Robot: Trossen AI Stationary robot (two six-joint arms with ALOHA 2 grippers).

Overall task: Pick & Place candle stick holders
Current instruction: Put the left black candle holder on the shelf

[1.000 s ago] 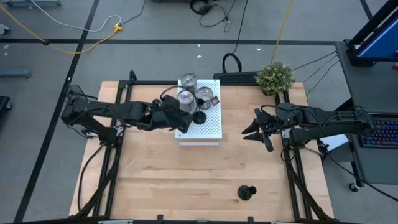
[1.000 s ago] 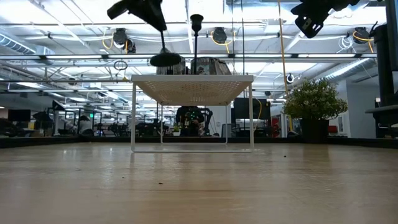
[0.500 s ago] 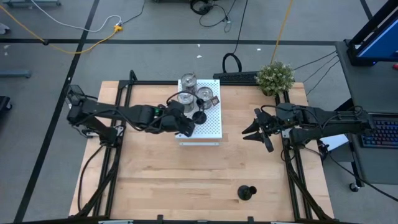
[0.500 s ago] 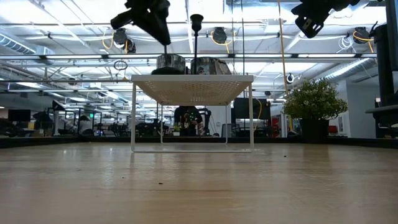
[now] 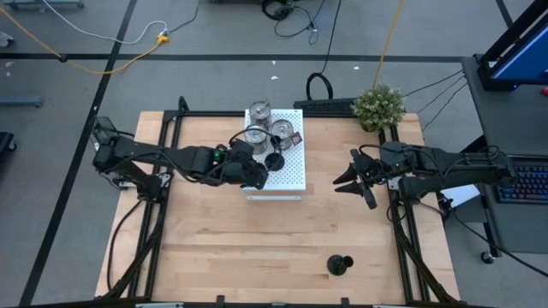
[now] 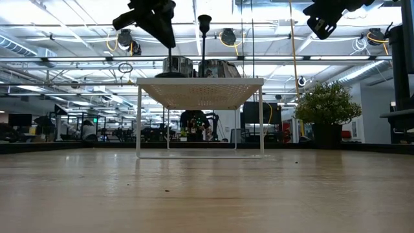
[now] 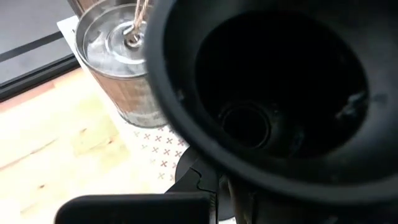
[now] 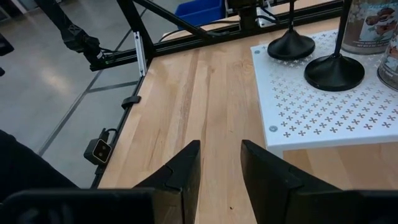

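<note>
High view: black holder in my left pincer, over the white board.

I see the black candle stick holder (image 6: 171, 65) gripped by its stem in my left gripper (image 5: 254, 175), fingers pressed onto it, its base down at the white perforated board (image 5: 291, 175) by the silver holders (image 5: 257, 113). Another black holder (image 5: 340, 264) stands well off the board. My right gripper (image 5: 353, 181) waits beside the board, fingers slightly spread, empty.
</note>
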